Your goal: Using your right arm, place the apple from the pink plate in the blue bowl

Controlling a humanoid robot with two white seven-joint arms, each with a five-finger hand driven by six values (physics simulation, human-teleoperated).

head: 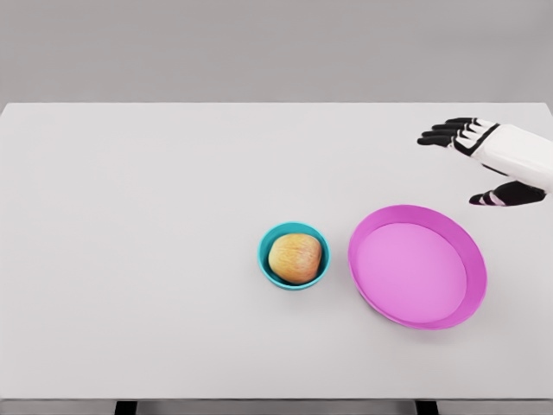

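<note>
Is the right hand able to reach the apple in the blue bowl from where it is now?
Probably yes. The right hand is open above the table, beyond the pink plate. The apple sits uncovered in the blue bowl, and only the low, empty plate lies between them.

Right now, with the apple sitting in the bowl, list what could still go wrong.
1. The right hand hangs open just behind the pink plate; a low sweep back could clip its rim.
2. The apple fills the small blue bowl and stands above its rim, so a knock might tip it out.
</note>
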